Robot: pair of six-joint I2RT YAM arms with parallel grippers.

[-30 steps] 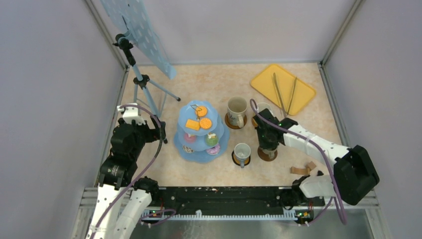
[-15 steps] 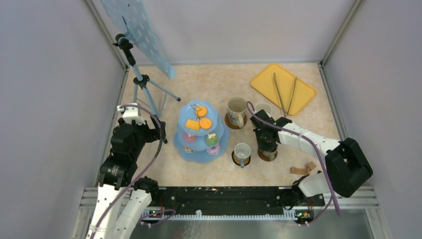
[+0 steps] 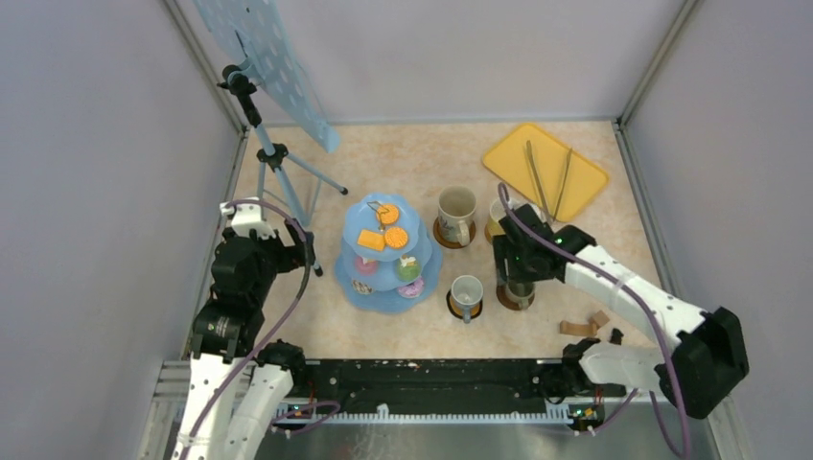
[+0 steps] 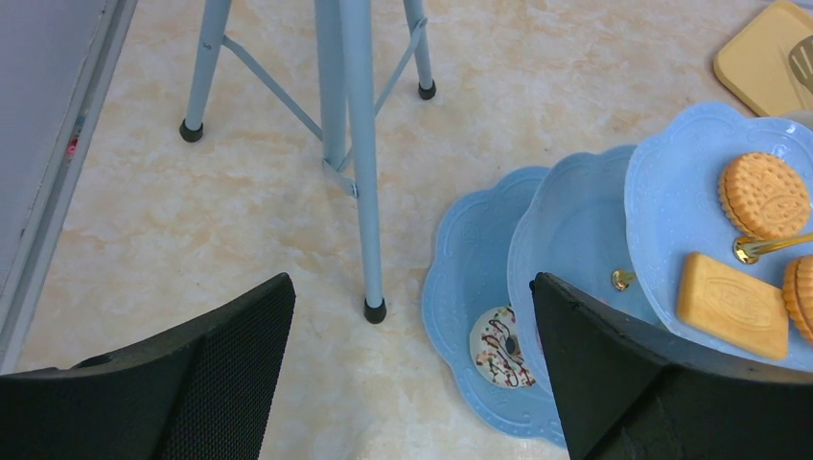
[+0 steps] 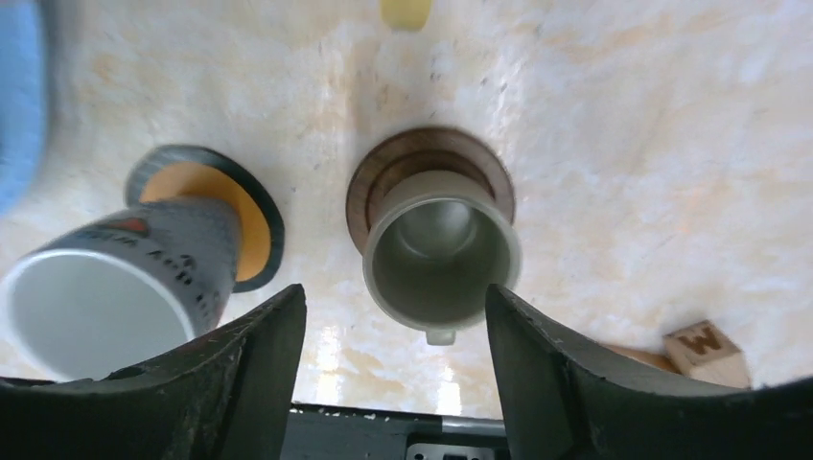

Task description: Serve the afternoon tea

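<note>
Over small grey mug on brown coaster: right gripper spread wide, empty. Withdraw vertically; keep clear of rim.

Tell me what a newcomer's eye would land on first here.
The blue tiered stand, mid-table, loaded with orange biscuits and donuts, grabs attention first. Right of it, the right gripper hangs open over a small grey mug standing on a brown coaster. A yellow tray with metal tongs lies in the far right corner.

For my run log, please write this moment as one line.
right gripper: jaws open over grey mug | mug on brown coaster | left gripper: jaws open, empty
</note>
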